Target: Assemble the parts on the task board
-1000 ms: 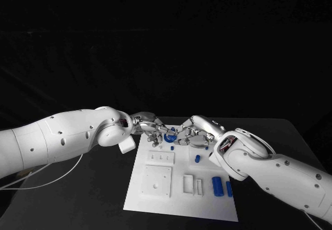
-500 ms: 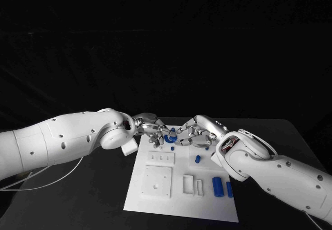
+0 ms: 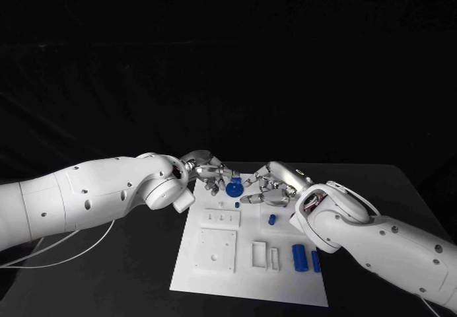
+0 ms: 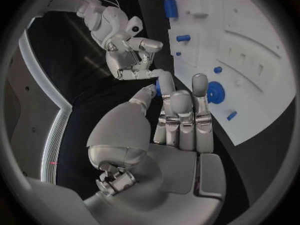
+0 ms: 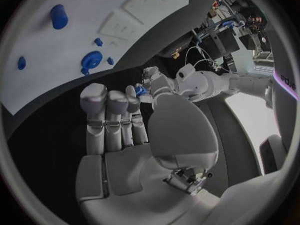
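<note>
No readable text, labels, brands, numbers or signs in these views, except some lettering at the right edge of the right wrist view. Nothing printed showing on the task board (image 3: 249,264), on the blue parts, or on either arm's white shell.

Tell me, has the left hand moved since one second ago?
Yes. The left hand lowered slightly and also shifted a little horizontally.
</note>
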Robot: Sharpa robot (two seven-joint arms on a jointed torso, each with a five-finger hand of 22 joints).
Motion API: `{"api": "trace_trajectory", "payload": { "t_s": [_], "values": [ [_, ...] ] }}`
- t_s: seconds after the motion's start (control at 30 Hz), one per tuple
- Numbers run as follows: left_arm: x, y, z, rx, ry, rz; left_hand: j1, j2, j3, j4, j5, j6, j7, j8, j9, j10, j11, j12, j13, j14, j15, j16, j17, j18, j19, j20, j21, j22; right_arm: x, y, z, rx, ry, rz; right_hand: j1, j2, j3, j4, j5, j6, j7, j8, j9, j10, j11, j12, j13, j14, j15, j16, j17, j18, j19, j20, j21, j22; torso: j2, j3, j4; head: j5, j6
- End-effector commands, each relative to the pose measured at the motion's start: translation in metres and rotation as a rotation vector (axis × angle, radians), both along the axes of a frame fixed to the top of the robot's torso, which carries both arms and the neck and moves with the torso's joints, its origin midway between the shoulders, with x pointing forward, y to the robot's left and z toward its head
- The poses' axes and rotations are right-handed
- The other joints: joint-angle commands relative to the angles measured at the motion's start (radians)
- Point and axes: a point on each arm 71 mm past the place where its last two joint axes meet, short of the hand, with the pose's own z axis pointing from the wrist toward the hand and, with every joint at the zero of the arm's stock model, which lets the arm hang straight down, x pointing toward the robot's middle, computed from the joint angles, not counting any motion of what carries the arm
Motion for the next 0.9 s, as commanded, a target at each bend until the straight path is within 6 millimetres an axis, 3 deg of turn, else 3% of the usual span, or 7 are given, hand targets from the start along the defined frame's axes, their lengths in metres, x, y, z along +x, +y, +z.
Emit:
{"api": "trace_trajectory", "payload": {
  "t_s": [0.03, 0.37, 0.9],
  "values": [
    [0.0015, 0.0015, 0.0026, -0.007, -0.031, 0.07, 0.056, 0.045, 0.006, -0.004, 0.003, 0.061, -0.053, 0.002, 0.0, 0.038, -0.014, 0.005, -0.001, 0.005, -0.001, -0.003, 0.002, -0.006, 0.008, 0.001, 0.005, 0.016, 0.0006, 0.0005, -0.0019, -0.013, 0.005, -0.026, 0.004, 0.002, 0.005, 0.008, -0.002, -0.002, -0.002, -0.003, 0.001, -0.004, -0.003, 0.003, 0.001, 0.0, 0.0, -0.003, 0.002, 0.009, 0.031, 0.004, 0.001, 0.094, 0.001, -0.0005, 0.0003, 0.0, -0.001],
    [-0.0023, -0.002, 0.0007, -0.005, -0.009, 0.05, 0.057, 0.043, 0.01, -0.004, 0.005, 0.063, -0.054, 0.002, 0.001, 0.038, -0.014, 0.008, -0.006, 0.008, -0.001, -0.007, 0.004, -0.006, 0.008, 0.0, 0.005, 0.016, 0.0061, -0.0061, -0.0018, 0.024, -0.029, -0.159, -0.007, -0.005, 0.065, 0.035, -0.034, 0.016, -0.007, -0.003, 0.001, 0.006, -0.008, 0.003, -0.004, 0.01, -0.004, -0.004, 0.004, 0.008, 0.039, -0.001, 0.005, 0.095, 0.0, -0.0008, 0.0002, 0.002, -0.002],
    [-0.0046, -0.0048, 0.0002, -0.009, 0.001, 0.038, 0.055, 0.042, 0.012, -0.004, 0.006, 0.064, -0.054, 0.002, 0.002, 0.038, -0.014, 0.01, -0.008, 0.009, -0.002, -0.008, 0.006, -0.007, 0.008, 0.0, 0.005, 0.016, 0.0067, 0.0, -0.0005, 0.05, -0.037, -0.198, -0.017, -0.017, 0.069, 0.062, -0.043, 0.018, -0.009, -0.003, 0.002, 0.01, -0.009, 0.004, -0.004, 0.013, -0.005, -0.006, 0.005, 0.008, 0.041, -0.001, 0.003, 0.095, 0.001, -0.0002, -0.0007, 0.003, -0.002]
  ]
}}
